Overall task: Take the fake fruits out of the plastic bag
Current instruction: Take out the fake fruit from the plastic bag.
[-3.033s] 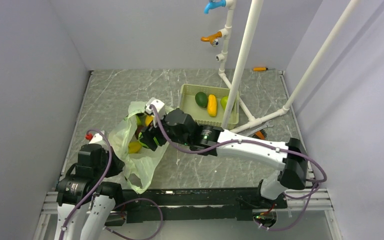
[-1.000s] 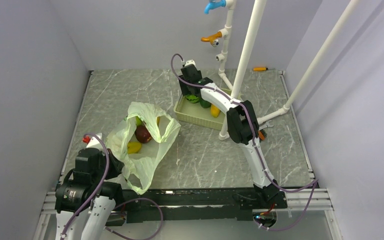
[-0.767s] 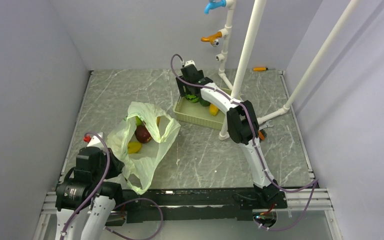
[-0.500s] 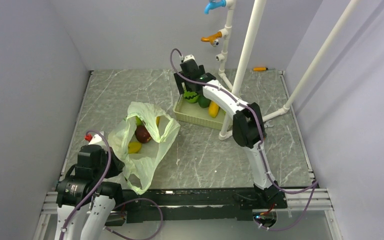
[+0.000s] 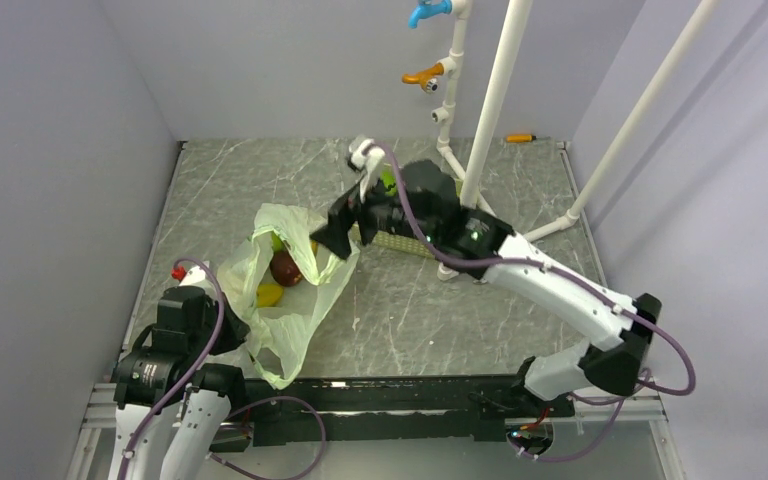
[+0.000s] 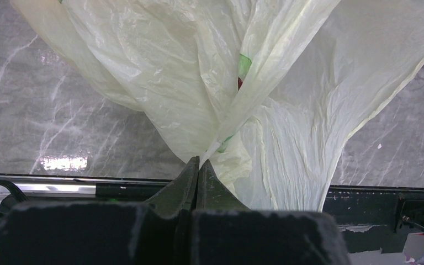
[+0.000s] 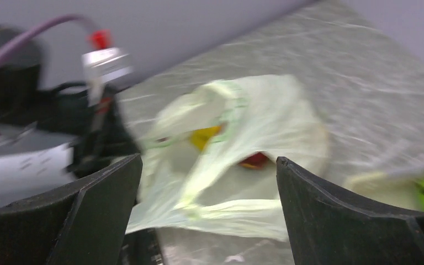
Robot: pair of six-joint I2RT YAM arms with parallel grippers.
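Now plastic bag (image 5: 295, 330) holds four fruits (image 5: 285, 268); left jaws pinch it, right jaws spread.

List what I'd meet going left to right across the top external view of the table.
From the left: translucent pale-green plastic bag → beige slotted plastic tray → small orange cylindrical object at the far edge → slanted white plastic pipe.

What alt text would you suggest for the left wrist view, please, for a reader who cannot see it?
The left hand, shut, pinches a gathered fold of the translucent pale-green plastic bag, which fans out above it over the grey marbled table. A small green patch shows among the folds.
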